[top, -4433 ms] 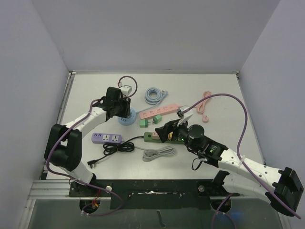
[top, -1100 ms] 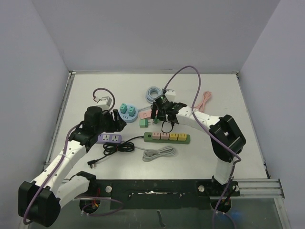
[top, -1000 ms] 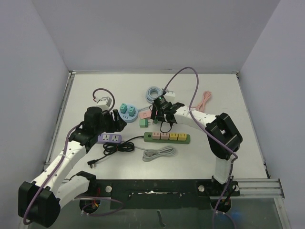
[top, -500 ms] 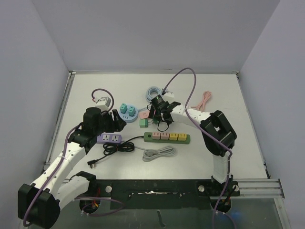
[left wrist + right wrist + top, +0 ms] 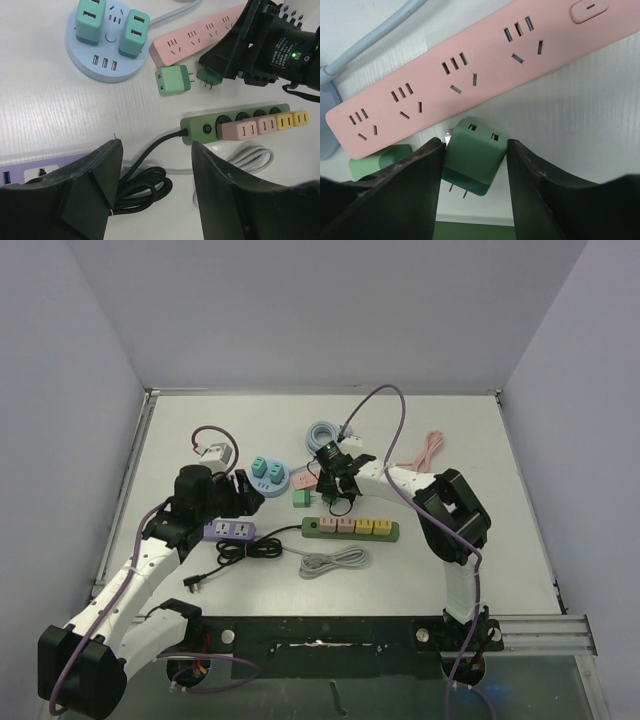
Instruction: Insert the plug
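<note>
A dark green plug (image 5: 472,160) lies on the table just in front of the pink power strip (image 5: 470,70), its two prongs toward the green power strip (image 5: 350,528). My right gripper (image 5: 476,142) is shut on it, a finger pressed to each side. From the left wrist the same plug (image 5: 207,77) peeks out under the right gripper's fingers. A second, lighter green plug (image 5: 172,81) lies loose to its left. My left gripper (image 5: 156,145) hangs open over a coiled black cable (image 5: 145,185), holding nothing.
A round blue hub (image 5: 268,476) carries two teal plugs. A purple power strip (image 5: 230,530) sits under the left arm. The green strip holds pink and yellow plugs. A grey cable (image 5: 335,562), a blue coil (image 5: 322,435) and a pink cable (image 5: 430,450) lie around.
The right gripper edged left along the pink strip and its fingers closed onto the dark green plug. The left arm has stayed where it was, still open.
</note>
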Motion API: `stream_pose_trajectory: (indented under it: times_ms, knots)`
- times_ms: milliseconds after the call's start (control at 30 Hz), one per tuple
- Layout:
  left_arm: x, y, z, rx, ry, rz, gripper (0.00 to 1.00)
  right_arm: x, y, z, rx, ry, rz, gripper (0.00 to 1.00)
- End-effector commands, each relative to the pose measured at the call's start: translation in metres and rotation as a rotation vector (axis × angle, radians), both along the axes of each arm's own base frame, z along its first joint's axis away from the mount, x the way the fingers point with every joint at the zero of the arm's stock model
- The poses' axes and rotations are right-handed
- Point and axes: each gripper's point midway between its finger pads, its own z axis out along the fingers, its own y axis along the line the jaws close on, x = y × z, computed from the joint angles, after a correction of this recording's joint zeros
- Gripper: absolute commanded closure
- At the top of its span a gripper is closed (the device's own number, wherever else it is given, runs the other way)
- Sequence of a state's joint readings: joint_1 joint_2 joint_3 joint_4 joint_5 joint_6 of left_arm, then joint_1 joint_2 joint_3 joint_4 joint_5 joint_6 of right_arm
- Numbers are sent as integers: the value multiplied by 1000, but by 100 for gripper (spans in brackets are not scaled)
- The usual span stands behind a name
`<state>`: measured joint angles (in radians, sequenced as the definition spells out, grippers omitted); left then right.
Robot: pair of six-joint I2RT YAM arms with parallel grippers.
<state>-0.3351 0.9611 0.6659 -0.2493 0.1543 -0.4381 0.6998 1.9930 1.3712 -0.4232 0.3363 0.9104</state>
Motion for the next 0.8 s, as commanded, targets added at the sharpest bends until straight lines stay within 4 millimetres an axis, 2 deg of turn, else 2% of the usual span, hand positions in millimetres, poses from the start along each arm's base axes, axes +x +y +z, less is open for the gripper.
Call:
stream_pose_trajectory:
  times_ms: [0,400,500,600,767]
  knots:
    - [9,-3,18,-34,-67,-2,44,13,5,38,39,-88,41,60]
    - [8,-15,18,-95,-50,-40,44,20,13,96,139,-253,120,59]
    - [8,-25,24,-152,-54,-72,44,18,17,107,182,-270,124,59]
    - [5,-37,22,-227,-44,-105,44,12,22,119,242,-277,132,59]
    - [6,-62,34,-443,-69,-149,44,-8,42,147,428,-289,174,59]
